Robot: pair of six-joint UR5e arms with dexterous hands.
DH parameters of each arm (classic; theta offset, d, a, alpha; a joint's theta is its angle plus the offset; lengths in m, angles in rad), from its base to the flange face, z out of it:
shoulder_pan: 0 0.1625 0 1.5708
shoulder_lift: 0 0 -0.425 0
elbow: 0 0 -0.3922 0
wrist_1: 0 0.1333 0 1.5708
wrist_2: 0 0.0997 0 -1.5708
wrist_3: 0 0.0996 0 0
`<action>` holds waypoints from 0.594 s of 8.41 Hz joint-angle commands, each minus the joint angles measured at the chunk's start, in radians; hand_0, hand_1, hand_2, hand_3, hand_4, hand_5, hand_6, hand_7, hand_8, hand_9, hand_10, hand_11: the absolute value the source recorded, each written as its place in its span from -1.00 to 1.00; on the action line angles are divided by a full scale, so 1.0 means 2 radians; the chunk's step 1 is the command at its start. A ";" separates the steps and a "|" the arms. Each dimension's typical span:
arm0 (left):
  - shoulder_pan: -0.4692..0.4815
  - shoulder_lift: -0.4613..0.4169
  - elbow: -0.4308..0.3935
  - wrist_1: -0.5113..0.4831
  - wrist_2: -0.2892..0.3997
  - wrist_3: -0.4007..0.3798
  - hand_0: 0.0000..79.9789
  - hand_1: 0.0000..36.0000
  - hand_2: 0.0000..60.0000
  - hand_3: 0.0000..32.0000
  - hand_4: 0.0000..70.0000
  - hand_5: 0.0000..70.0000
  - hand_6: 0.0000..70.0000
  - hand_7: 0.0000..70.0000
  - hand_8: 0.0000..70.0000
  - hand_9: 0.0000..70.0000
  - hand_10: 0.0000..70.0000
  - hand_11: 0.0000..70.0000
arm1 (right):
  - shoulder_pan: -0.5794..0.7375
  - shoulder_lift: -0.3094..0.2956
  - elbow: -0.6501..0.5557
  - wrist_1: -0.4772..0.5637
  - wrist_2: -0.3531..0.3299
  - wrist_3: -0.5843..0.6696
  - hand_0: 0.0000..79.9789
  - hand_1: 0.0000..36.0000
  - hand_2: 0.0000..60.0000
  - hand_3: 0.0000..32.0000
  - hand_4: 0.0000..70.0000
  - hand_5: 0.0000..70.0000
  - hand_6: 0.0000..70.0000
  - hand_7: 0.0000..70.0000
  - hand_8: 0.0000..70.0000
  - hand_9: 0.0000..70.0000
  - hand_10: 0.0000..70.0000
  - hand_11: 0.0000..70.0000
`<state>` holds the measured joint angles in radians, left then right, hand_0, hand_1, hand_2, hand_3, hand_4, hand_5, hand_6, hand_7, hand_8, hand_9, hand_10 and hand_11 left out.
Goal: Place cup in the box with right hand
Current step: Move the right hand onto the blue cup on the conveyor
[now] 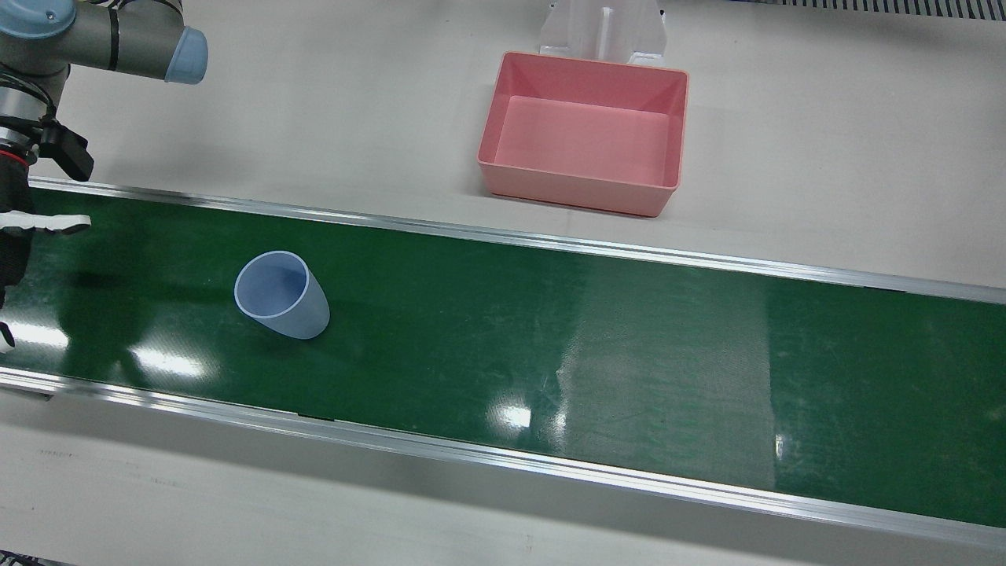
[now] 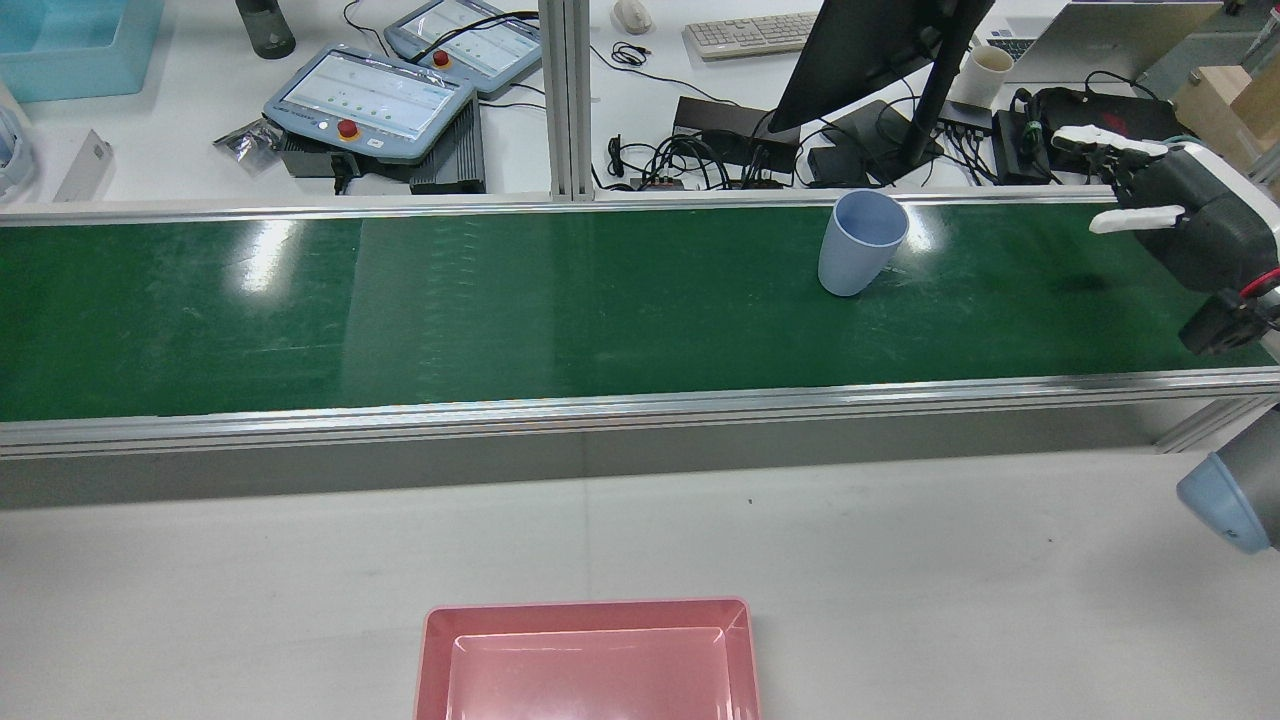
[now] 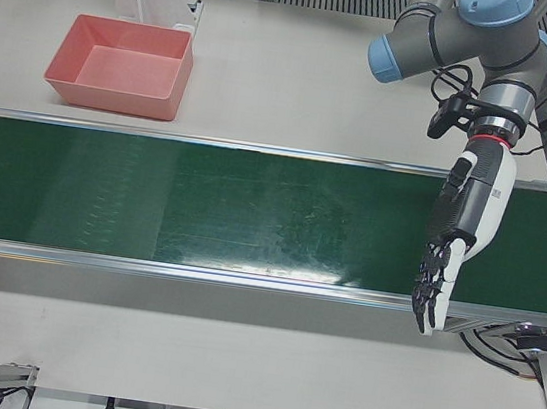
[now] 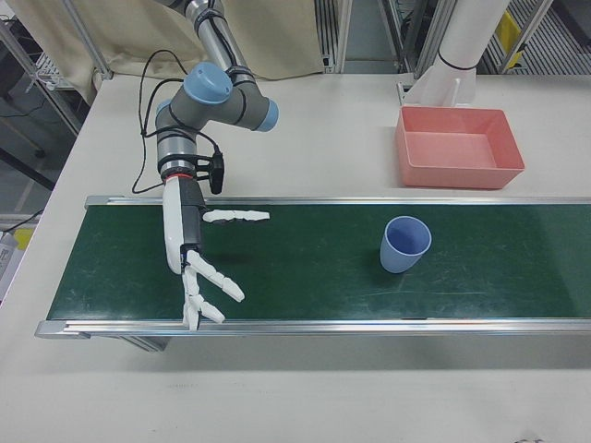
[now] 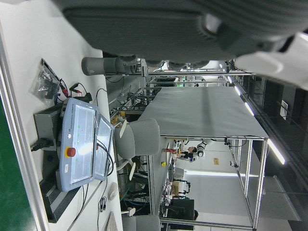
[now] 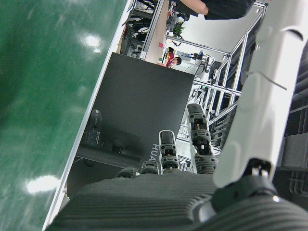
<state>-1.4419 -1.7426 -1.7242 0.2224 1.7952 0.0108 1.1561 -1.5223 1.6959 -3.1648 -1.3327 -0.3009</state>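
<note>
Monitor (image 6: 139, 120) (lettered HUAWEI), cup (image 4: 404, 244) unmarked

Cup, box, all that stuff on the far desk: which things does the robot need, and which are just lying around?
Needed for the job:
blue cup, upright on the green belt
pink box, empty
right robot hand, open, away from the cup

Just lying around:
two control tablets
keyboard
monitor
cables

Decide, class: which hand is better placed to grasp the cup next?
Right. The right hand hovers open over the belt near the upright cup; the left hand hangs over the far end.
</note>
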 commanded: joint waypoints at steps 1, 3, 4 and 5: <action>0.000 0.000 0.000 0.000 0.000 0.000 -1.00 -1.00 -1.00 -1.00 -1.00 -1.00 -1.00 -1.00 -1.00 -1.00 -1.00 -1.00 | 0.004 -0.004 0.000 -0.003 -0.015 -0.004 0.33 -0.11 -0.90 -1.00 -0.66 -0.86 -0.82 -0.23 -0.99 -0.84 -1.00 -1.00; 0.000 0.000 0.000 0.000 0.001 0.000 -1.00 -1.00 -1.00 -1.00 -1.00 -1.00 -1.00 -1.00 -1.00 -1.00 -1.00 -1.00 | 0.000 -0.010 0.000 -0.003 -0.016 -0.005 0.36 -0.08 -0.90 -1.00 -0.67 -0.86 -0.82 -0.21 -0.99 -0.85 -1.00 -1.00; 0.000 0.000 0.000 0.000 0.001 0.000 -1.00 -1.00 -1.00 -1.00 -1.00 -1.00 -1.00 -1.00 -1.00 -1.00 -1.00 -1.00 | -0.001 -0.010 0.001 -0.003 -0.016 -0.005 0.34 -0.02 -0.80 -1.00 -0.71 -0.86 -0.82 -0.22 -0.99 -0.85 -1.00 -1.00; 0.000 0.000 0.000 0.000 0.000 0.000 -1.00 -1.00 -1.00 -1.00 -1.00 -1.00 -1.00 -1.00 -1.00 -1.00 -1.00 -1.00 | -0.004 -0.010 0.002 -0.002 -0.016 -0.005 0.37 -0.13 -1.00 -1.00 -0.64 -0.86 -0.83 -0.25 -0.99 -0.85 -1.00 -1.00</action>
<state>-1.4419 -1.7426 -1.7242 0.2224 1.7958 0.0107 1.1569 -1.5400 1.6967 -3.1706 -1.3631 -0.3097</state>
